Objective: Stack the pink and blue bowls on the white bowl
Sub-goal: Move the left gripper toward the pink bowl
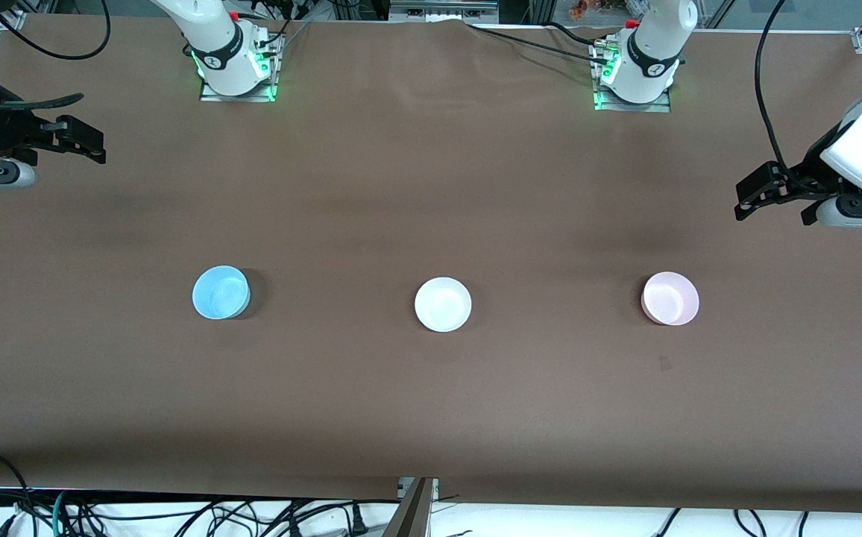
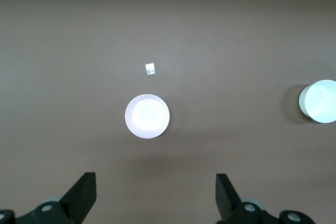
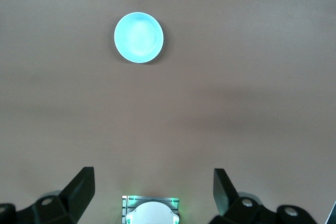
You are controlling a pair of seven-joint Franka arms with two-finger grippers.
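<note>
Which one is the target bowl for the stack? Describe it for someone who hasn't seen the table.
On the brown table, three small round smooth bowls sit in one row. The small round plain white bowl is the middle one, between the light blue bowl toward the right arm's end and the pale pink bowl toward the left arm's end. It alone has no colour.

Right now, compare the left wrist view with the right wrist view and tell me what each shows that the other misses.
Only the left wrist view shows the small round pale pink bowl, a tiny white scrap lying on the table near it, and the plain white bowl at the picture's edge, with the left gripper open above them.

Only the right wrist view shows the light sky blue bowl and the right arm's base, with the right gripper open.

Both show the bare brown table.
</note>
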